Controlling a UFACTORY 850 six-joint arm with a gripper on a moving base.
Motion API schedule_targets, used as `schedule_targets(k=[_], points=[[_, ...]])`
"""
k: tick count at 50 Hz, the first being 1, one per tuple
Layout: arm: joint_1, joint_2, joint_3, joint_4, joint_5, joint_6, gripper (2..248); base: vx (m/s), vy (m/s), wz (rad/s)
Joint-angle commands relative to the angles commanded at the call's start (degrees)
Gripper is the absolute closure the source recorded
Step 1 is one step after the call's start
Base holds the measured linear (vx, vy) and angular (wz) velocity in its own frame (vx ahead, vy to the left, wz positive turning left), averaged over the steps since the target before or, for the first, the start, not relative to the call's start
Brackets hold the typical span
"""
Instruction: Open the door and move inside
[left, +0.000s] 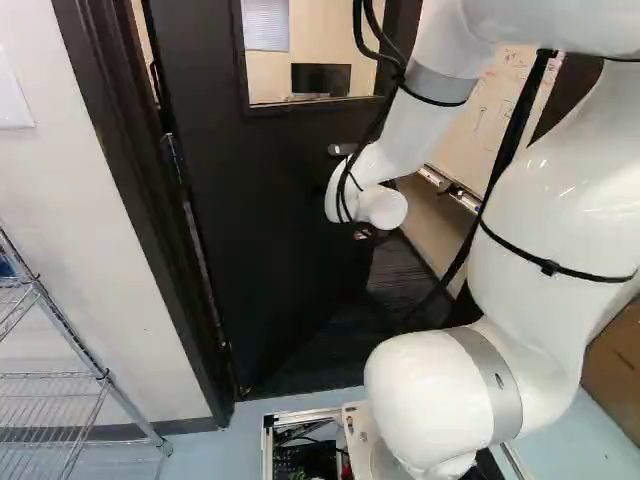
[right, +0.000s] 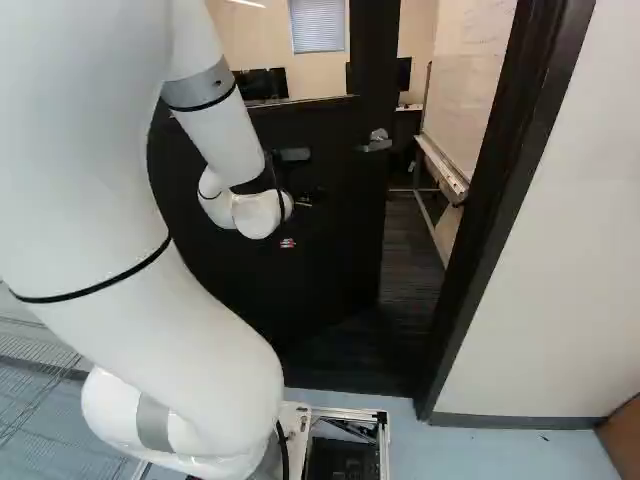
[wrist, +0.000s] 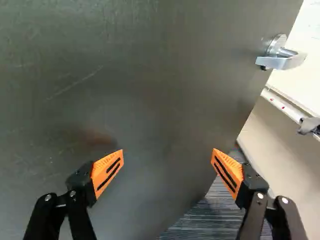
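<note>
Black door (right: 340, 250), ajar, stands upright at the centre of the right base view; its lever handle (right: 377, 141) is at upper centre. Gripper (wrist: 167, 151): fingers apart, nothing between them, facing the panel. Handle lies ahead and right. Probable next step: push the panel inward.

Flat, windowed black door (left: 270, 220) is contrasting with smooth white wall (right: 540, 280).
Curved metal lever handle (wrist: 282, 61) is showing silver; rounded, glossy white arm (left: 560, 200) is wearing grey bands; wedge-shaped orange pads (wrist: 107, 170) are carrying black stripes; dark, fine-ribbed carpet (wrist: 200, 222) is showing paler lines.
</note>
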Motion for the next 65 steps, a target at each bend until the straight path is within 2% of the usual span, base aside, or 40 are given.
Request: schedule_targets(k=[38,65], points=[[4.1,-6.2,-6.7,11.2,0.0,0.0,3,0.000,0.000,0.000],[7.1,-10.9,-12.0,12.0,0.0,0.0,3,0.000,0.000,0.000]])
